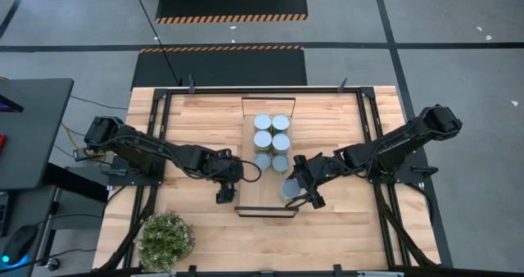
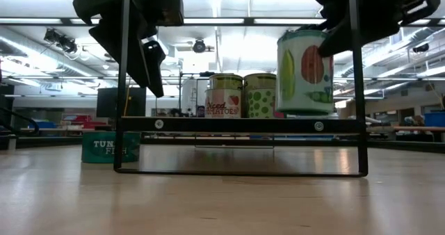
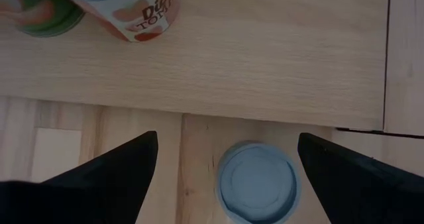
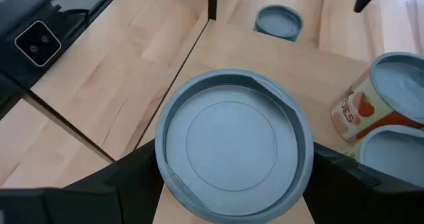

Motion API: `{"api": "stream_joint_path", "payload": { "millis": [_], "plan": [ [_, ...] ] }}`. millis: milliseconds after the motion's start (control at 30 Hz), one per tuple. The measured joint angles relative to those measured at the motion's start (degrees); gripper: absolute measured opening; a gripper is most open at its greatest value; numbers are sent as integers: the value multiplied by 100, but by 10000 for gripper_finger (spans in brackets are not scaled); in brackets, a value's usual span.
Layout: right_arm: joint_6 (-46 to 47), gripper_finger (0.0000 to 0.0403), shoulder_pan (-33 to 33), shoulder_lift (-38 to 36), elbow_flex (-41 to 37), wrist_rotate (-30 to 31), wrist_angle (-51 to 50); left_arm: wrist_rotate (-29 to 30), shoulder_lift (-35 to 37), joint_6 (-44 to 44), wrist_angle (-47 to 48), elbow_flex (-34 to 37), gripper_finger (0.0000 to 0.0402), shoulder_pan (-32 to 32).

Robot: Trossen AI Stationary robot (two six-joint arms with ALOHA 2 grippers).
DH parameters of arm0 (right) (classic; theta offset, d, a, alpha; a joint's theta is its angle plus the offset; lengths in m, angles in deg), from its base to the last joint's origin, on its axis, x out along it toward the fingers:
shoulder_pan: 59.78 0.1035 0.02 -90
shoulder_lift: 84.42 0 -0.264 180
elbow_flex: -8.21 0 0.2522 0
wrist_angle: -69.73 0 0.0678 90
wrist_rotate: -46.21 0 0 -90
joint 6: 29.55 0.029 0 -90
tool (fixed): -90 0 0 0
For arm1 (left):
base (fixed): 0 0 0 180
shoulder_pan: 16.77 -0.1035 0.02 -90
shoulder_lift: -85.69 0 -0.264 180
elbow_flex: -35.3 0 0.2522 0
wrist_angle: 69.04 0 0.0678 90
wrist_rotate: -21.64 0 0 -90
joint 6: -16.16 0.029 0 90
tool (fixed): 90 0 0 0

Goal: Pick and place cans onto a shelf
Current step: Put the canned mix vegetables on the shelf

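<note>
In the low view, the shelf stands closest, its black frame rising from the bench. Above its near end the right end effector is clamped on a can with a vegetable label, which seems to hang just over the board, though the angle makes that hard to confirm. The right wrist view shows that can's pale-blue lid between the dark fingers. Beside the shelf, the left end effector hovers over a short tuna can on the bench, its fingers spread wide on either side of the lid. Farther back, six cans stand in two rows on the shelf. A potted plant sits at the bench's near corner.
</note>
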Motion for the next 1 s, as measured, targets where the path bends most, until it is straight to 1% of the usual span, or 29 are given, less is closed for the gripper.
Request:
{"api": "stream_joint_path", "payload": {
  "millis": [133,233,567,867,1000],
  "plan": [
    [35,306,2,23,-208,69,343,0,0,-2,-52,0,370,2],
    [68,310,0,21,-324,301,523,0,0,-4,-113,0,370,0],
    [48,348,0,22,-381,463,717,0,0,0,-149,0,370,0],
    [-147,348,0,14,-379,528,866,0,0,7,-142,0,370,0],
    [-290,348,0,10,-379,765,849,0,0,51,-142,0,370,0]
  ]
}}
